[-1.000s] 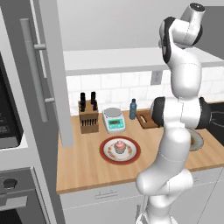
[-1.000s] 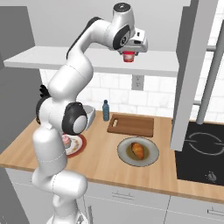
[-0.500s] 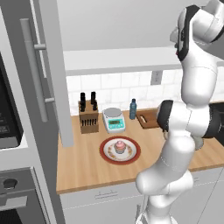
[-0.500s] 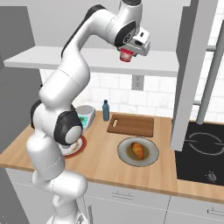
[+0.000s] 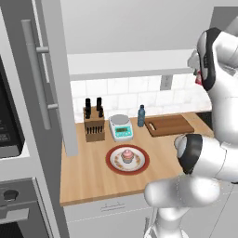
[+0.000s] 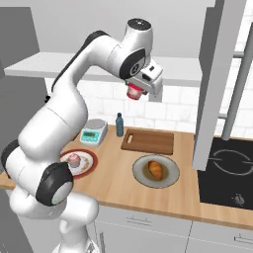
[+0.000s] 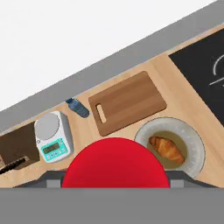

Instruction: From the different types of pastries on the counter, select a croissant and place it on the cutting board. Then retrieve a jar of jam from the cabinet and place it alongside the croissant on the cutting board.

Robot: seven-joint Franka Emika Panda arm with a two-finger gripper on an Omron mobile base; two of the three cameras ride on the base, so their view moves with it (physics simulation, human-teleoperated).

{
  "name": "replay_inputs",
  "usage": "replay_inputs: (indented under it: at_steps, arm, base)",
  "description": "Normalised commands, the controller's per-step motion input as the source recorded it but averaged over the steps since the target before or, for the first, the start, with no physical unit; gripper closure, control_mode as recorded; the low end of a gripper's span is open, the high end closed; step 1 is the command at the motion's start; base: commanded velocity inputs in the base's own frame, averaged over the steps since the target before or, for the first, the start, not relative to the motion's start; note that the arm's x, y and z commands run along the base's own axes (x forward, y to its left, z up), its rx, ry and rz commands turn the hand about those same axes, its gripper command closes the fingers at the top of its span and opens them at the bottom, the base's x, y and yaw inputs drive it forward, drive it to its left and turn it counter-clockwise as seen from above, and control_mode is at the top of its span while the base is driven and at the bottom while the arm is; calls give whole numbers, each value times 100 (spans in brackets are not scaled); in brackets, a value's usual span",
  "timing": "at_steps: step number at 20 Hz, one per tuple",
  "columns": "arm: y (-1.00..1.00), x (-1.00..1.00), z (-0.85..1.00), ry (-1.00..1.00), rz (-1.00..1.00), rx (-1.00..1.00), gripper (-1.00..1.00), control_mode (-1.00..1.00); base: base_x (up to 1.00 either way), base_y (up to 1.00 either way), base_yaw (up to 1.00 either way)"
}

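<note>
Holding the jar of jam point(image 6: 134, 92) high above the cutting board point(image 6: 148, 141), jaws pinching it from the sides, gripper point(image 6: 136, 90) pointing down at the worktop point(image 6: 118, 182)

Seen from the hand, red jar point(image 7: 114, 162) looming large at the bottom edge, with the board point(image 7: 127, 102) beyond it and bare

Croissant point(image 6: 155, 170) lying on its grey plate point(image 6: 140, 174) just in front of the board, not on it; so the pastry step looks undone while the jam is already in hand

Handling, as a judgement: squat, rigid, probably glass, smooth-sided and somewhat heavy for its size, so liable to slip if the pinch loosens, and to crack if dropped from this height. Best kept gripped across the body rather than the lid, lowered upright and released only once its base is seated flat on the board, toward one end so room remains beside it

Croissant by contrast light, soft and flaky; best taken across its thick middle with a gentle squeeze

Left of the board: slim blue bottle point(image 6: 119, 124), then the kitchen scale point(image 6: 94, 133); cupcake point(image 6: 73, 159) on its red-rimmed plate point(image 6: 91, 164) nearer the front edge
</note>
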Motion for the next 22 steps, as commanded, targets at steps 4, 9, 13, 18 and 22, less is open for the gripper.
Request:
replay_inputs:
  at_steps: [4, 9, 13, 18, 22]
  arm:
    - [25, -82, -96, 17, -17, 0, 100, -100]
    - [16, -45, -51, 5, -3, 2, 100, -100]
    - [63, 4, -95, 0, -7, -9, 100, -100]
    - [26, 100, -22, -3, -12, -7, 100, -100]
    - [0, 29, 0, 1, -2, 0, 100, -100]
  base:
    - [0, 0, 0]
    - [0, 0, 0]
    - [0, 0, 0]
    - [0, 0, 0]
    - [0, 0, 0]
